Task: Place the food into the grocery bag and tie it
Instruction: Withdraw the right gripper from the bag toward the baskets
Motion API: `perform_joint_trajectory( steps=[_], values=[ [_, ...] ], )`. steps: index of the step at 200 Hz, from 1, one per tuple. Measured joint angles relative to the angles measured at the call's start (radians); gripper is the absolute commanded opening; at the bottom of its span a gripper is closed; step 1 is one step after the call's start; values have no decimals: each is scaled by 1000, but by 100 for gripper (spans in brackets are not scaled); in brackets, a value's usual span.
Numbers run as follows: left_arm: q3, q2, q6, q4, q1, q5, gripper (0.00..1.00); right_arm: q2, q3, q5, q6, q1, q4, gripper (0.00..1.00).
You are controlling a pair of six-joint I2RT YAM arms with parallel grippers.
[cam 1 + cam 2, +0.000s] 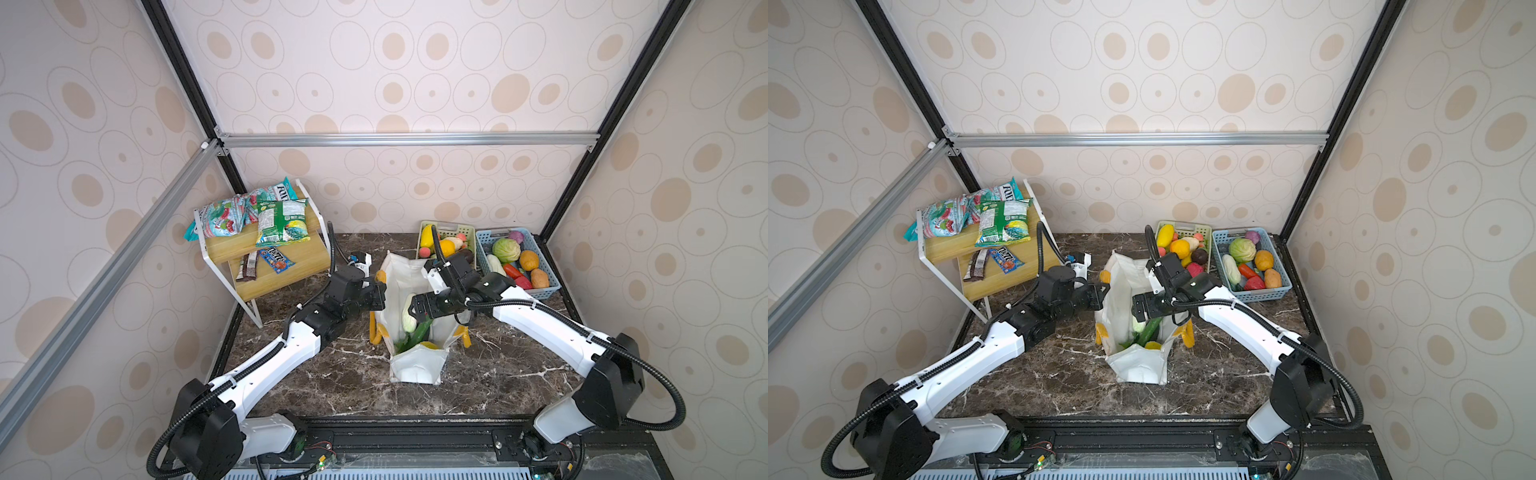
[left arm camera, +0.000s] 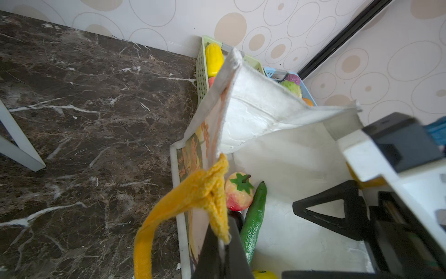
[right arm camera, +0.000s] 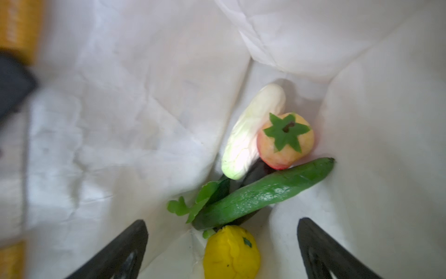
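GROCERY RUN: A large white woven grocery bag with yellow-orange strap handles (image 1: 415, 370) stands open mid-way across the dark marble surface (image 1: 311, 374). The left fingers (image 2: 208, 256) are pressed together on its left rim beside a handle, apparently to hold the mouth wide. The right fingers (image 3: 120, 248) hang spread and empty over the opening. Inside lie a green toy cucumber (image 3: 265, 190), a pale cabbage (image 3: 251, 135), a peach-coloured tomato (image 3: 284, 142) and a yellow fruit (image 3: 231, 251). More food sits in the green slotted basket (image 1: 451, 227) and blue slotted basket (image 1: 536, 293), far right.

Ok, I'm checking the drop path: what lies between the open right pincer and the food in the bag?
Nothing; the right wrist view shows a bare gap from the right pincer to the cucumber.
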Motion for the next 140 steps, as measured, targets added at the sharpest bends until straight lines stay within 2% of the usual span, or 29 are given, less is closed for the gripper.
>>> perform_joint_trajectory(
  steps=[71,93,117,140],
  values=[
    [3,0,1,-39,3,-24,4,-117,3,-188,48,-37,138,96],
    [8,0,1,-48,5,-35,6,-127,3,-179,55,-50,149,96],
    [14,0,2,-56,5,-48,13,-132,3,-140,59,-64,132,94],
    [23,0,5,-65,8,-67,11,-154,-5,-84,61,-106,109,89]
  ],
)
